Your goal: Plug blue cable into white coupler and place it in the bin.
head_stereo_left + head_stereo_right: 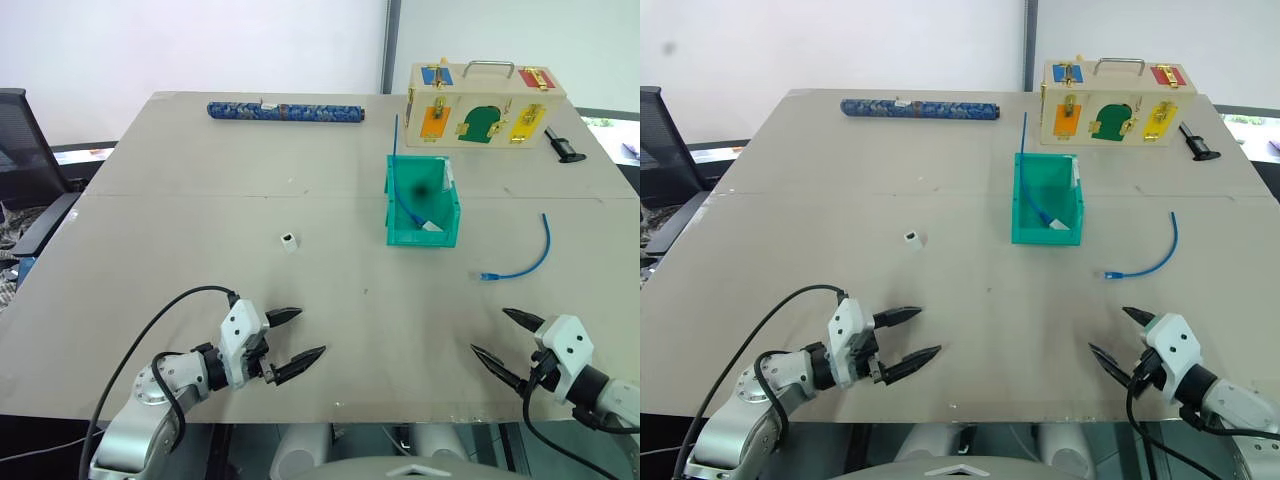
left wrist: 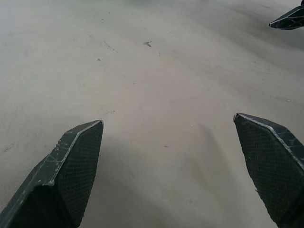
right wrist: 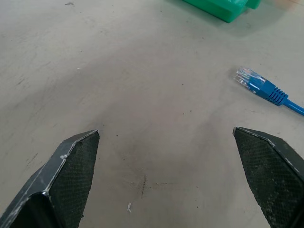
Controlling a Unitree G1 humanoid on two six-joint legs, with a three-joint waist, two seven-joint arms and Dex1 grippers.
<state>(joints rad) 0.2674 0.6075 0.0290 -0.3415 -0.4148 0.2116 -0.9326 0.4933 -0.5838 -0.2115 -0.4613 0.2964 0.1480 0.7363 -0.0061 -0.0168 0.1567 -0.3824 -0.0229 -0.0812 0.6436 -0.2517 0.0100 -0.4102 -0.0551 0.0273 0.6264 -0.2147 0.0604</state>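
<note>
The blue cable [image 1: 528,260] lies curved on the table to the right of the bin [image 1: 422,236], its clear plug end [image 3: 249,78] pointing toward the table's middle. The teal bin stands open-topped at centre right. The tiny white coupler [image 1: 289,241] sits alone left of the bin. My left gripper [image 1: 312,332] hovers open near the front edge, well short of the coupler, with nothing between its fingers [image 2: 76,156]. My right gripper [image 1: 488,330] is open too, a little in front of the cable's plug, and holds nothing.
A straighter blue cable [image 1: 396,150] leans out of the bin's back left corner. Behind the bin stands a pale wooden box [image 1: 485,103] with coloured latched doors, a black tool [image 1: 563,146] to its right. A blue patterned roll [image 1: 285,110] lies at the far edge.
</note>
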